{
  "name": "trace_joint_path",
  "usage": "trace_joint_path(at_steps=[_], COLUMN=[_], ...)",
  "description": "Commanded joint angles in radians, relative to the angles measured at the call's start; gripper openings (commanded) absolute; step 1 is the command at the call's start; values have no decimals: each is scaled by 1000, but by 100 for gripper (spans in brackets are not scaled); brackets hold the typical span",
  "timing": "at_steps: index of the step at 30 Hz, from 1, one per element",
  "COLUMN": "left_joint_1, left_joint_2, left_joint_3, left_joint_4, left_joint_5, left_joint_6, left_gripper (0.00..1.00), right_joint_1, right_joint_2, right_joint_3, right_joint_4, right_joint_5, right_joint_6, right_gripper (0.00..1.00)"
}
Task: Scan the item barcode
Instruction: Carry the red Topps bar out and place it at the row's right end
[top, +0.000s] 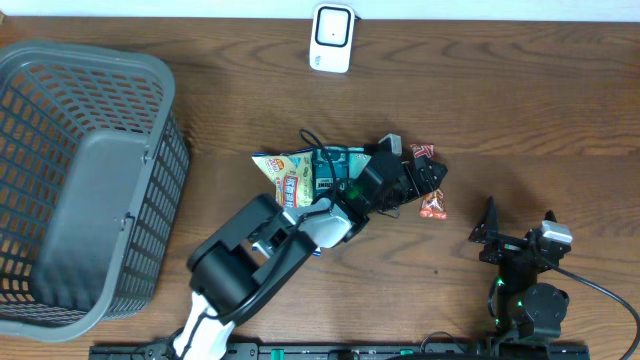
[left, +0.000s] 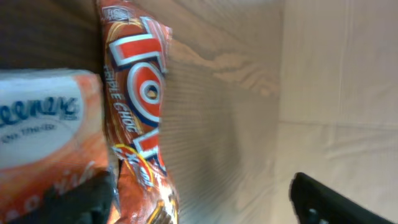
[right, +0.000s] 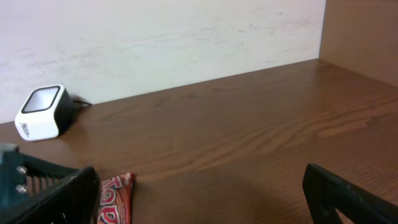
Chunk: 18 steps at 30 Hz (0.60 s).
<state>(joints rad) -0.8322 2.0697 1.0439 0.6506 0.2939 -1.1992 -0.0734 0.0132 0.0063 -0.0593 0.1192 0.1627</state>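
Observation:
A red and orange chocolate wrapper (left: 140, 112) lies on the wood right beside one finger (left: 93, 202) of my left gripper (left: 199, 202). That gripper's jaws stand wide apart and grip nothing. From overhead, the left gripper (top: 425, 180) reaches over a pile of goods with the long red wrapper (top: 423, 153) at its tips. The white scanner (top: 330, 38) stands at the back edge. My right gripper (top: 518, 222) is open near the front right. Its wrist view shows the scanner (right: 43, 112) far left and a red wrapper end (right: 115, 199) beside its left finger.
A grey mesh basket (top: 60, 80) fills the left side. A green snack bag (top: 298, 175) lies under the left arm. A white and orange tissue pack (left: 43, 137) sits against the chocolate wrapper. The chocolate wrapper (top: 433, 207) lies right of the pile.

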Motion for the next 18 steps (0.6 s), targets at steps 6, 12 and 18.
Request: trace_joint_path(at_steps=[6,12,18], left_joint_1=[100,140,195], left_joint_2=[-289,-541,-682], left_joint_3=[24,94,108], left_joint_4=[-369,-711,-896], left_joint_5=[-94,-362,-564], left_joint_6=[415,760,847], left_gripper=[96,98,98], right_joint_1=[0,0,0], right_joint_2=[-2,-2,-2], right_joint_3=[-1,-1,-1], right_joint_4=[-4,-4,-4], right_joint_5=[-2,-2,-2], right_joint_6=[-14,-14,-14], right_gripper=[99,99,99])
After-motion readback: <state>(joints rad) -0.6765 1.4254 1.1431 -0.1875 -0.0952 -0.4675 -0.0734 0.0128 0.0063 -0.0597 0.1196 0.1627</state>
